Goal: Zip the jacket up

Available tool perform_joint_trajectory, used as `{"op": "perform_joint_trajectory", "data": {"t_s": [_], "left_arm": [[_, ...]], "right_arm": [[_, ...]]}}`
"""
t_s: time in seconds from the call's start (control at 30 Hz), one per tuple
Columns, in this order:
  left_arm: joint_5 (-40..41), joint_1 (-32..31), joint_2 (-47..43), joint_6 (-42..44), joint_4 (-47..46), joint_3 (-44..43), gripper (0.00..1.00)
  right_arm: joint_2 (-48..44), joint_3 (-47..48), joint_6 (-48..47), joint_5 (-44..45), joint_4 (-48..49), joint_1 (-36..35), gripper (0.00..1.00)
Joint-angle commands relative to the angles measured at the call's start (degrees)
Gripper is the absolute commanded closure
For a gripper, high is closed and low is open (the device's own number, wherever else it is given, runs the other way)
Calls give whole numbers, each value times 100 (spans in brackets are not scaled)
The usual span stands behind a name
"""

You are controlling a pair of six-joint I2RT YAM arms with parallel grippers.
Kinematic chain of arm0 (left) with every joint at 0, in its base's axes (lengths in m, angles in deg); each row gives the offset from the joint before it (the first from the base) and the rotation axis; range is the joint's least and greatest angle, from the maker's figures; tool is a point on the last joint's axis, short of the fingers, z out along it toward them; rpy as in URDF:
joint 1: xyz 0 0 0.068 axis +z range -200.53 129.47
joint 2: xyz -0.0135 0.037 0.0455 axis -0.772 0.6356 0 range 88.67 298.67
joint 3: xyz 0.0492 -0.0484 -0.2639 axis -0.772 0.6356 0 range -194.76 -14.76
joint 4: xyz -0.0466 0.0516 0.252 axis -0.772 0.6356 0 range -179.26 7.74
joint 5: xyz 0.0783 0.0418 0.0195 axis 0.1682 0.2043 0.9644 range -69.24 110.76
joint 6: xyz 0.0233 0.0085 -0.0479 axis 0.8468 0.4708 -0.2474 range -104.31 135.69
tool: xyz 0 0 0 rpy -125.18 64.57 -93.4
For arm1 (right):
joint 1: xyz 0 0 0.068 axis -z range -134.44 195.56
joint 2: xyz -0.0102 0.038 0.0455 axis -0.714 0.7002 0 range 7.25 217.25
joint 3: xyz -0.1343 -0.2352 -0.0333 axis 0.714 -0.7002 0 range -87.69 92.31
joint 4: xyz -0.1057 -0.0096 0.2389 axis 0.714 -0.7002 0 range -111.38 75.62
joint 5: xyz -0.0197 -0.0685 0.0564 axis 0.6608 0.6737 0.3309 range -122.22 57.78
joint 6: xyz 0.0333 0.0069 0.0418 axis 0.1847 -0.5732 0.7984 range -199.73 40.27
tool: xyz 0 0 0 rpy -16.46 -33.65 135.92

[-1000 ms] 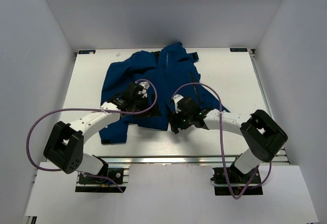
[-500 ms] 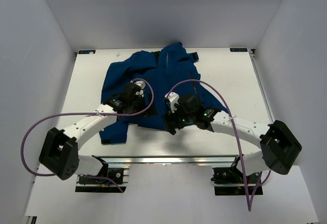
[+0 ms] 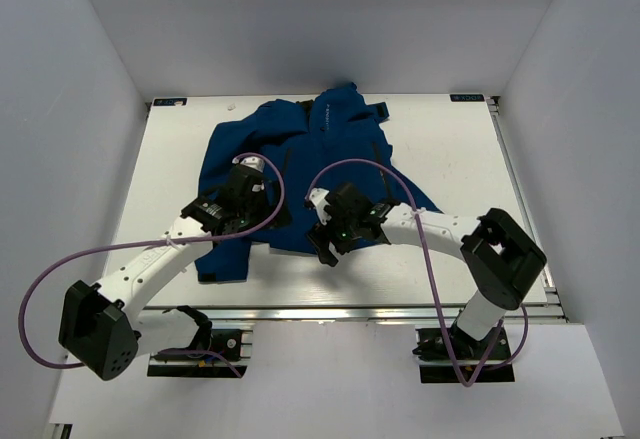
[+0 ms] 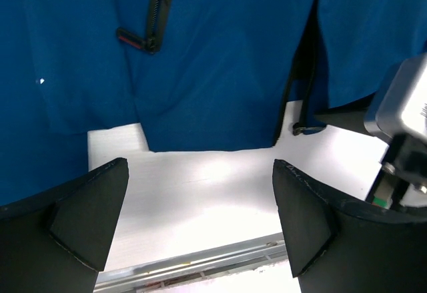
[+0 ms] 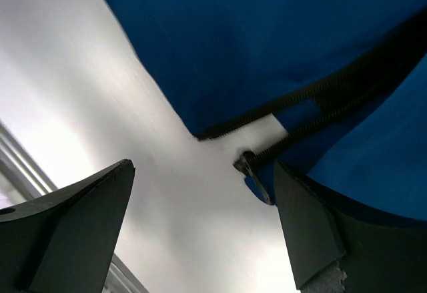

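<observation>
Both arms have slid a little to the left in the last second. Now the right tool [image 5: 203, 169] hangs over the bottom of the zipper [image 5: 245, 163]. That looks good for the job — the two zipper sides do not look joined yet, and the bottom end has to be caught first. The right tool is wide open and holds nothing. The zipper end lies between its fingers, not touched. The left tool [image 4: 200, 165] is wide open too and holds nothing, with bare counter [image 4: 213, 226] under it. The blue jacket [image 4: 220, 59] lies flat just ahead of it — the hem close in front.
</observation>
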State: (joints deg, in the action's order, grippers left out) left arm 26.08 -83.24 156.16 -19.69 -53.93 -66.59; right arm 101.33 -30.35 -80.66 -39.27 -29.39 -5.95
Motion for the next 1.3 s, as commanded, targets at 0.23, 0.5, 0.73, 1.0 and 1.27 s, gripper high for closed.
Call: {"op": "perform_joint_trajectory", "data": {"t_s": [0.23,0.5,0.73,1.0,1.27], "left_arm": [[232,-7,-42,-40,114,33,2],[250,-7,-95,-40,132,-11,2],[285,-7,-209,-48,167,-2,2],[347,-7,-280,-40,211,33,2],[320,-7,-148,-31,193,15,2]], "right_arm": [[49,23,49,-209,-415,-44,11],[-109,84,181,-1289,-618,-184,11],[-487,189,356,-1380,-670,-184,11],[-839,93,1391,676,-714,-123,11],[-542,347,2079,2235,-890,-70,11]]}}
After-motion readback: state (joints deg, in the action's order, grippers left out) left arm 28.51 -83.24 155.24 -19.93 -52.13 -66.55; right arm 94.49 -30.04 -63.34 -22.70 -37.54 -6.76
